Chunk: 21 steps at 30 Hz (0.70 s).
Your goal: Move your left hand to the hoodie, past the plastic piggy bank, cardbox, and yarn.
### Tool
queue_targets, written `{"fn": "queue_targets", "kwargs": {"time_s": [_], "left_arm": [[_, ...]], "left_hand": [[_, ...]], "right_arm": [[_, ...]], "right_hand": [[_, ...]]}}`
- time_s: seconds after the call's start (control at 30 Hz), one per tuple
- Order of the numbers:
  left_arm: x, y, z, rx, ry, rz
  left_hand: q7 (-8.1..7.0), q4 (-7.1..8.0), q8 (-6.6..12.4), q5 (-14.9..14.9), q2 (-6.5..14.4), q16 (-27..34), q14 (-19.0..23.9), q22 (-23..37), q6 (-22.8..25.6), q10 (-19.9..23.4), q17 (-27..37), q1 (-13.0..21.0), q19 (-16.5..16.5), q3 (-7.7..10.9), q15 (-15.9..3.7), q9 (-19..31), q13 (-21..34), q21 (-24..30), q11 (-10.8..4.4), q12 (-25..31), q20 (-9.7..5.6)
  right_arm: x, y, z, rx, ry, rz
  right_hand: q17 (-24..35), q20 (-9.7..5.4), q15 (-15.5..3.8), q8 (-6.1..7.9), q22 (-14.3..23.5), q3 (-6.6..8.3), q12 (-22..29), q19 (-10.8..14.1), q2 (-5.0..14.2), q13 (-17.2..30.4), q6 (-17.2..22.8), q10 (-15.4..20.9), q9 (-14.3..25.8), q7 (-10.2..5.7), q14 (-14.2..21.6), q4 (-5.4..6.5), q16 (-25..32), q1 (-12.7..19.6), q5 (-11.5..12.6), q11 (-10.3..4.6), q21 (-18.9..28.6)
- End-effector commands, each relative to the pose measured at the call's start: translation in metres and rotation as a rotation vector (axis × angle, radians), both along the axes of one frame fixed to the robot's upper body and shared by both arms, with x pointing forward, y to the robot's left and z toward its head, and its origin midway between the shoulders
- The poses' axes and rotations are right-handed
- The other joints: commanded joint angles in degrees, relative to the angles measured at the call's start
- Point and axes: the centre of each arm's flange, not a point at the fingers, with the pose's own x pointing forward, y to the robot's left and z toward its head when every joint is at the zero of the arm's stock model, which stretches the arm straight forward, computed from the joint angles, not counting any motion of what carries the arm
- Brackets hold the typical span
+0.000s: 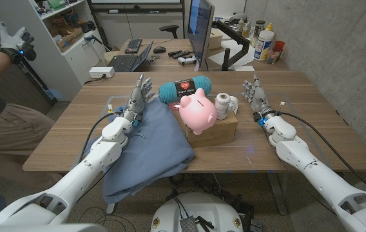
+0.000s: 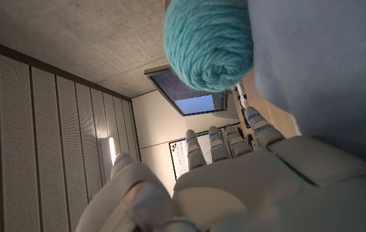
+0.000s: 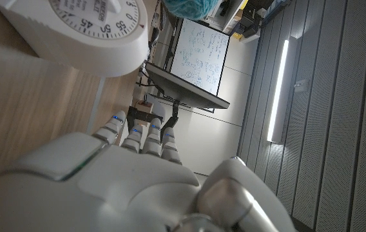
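The fingers [image 1: 145, 84] of the left hand [image 1: 138, 98] are straight and spread apart, pointing away from the robot, and they hold nothing; the hand stands at the far left edge of the blue hoodie [image 1: 152, 145], though whether it touches the cloth cannot be told. In the left wrist view the same fingers [image 2: 225, 143] reach out with the hoodie [image 2: 325, 64] beside them and the teal yarn [image 2: 209, 42] just beyond. The right hand [image 1: 257, 95] is likewise open, its fingers [image 1: 252, 84] spread and empty over the bare worktop [image 1: 299, 96], close beside a white dial timer; in the right wrist view its fingers [image 3: 145, 134] extend near that timer [image 3: 83, 29]. The hoodie lies spread on the worktop's left half, its near end hanging over the front edge. Just right of it stands the cardbox [image 1: 212, 131], carrying the pink plastic piggy bank [image 1: 197, 111] and a white spool [image 1: 223, 105]; the yarn [image 1: 184, 88] lies behind them.
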Motion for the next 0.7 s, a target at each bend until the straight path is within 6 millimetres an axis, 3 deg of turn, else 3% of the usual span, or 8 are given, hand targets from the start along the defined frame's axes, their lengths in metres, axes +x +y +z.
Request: {"fn": "queue_targets", "kwargs": {"time_s": [0.03, 0.7], "left_arm": [[-0.007, -0.004, 0.000, -0.002, -0.016, -0.003], [-0.028, 0.001, 0.004, 0.007, -0.061, 0.017]], "left_hand": [[-0.41, -0.48, 0.26, 0.3, 0.1, 0.4, 0.3, 0.2, 0.0, 0.5, 0.2, 0.7, 0.2, 0.00, 0.33, 0.3, 0.3, 0.3, 0.26, 0.3, 0.18], [-0.03, -0.54, 0.51, 0.0, 0.2, 0.3, -0.1, 0.2, 0.9, 0.8, 0.2, 0.8, -0.1, -0.01, 0.15, 0.3, 0.3, 0.2, 0.10, 0.4, 0.02]], "right_arm": [[-0.009, -0.005, -0.002, 0.004, -0.012, -0.005], [-0.019, -0.011, -0.006, 0.006, -0.023, -0.020]], "right_hand": [[0.3, 0.57, 0.15, 0.34, 0.1, -0.02, 0.2, 0.1, 0.51, 0.2, 0.6, 0.6, 0.3, 0.12, -0.4, 0.27, 0.3, 0.0, 0.4, -0.06, 0.4], [0.3, 0.55, 0.09, 0.31, 0.1, 0.04, 0.3, 0.2, 0.57, 0.2, 0.6, 0.7, 0.3, 0.00, -0.4, 0.10, 0.3, 0.2, 0.4, -0.06, -0.1]]}}
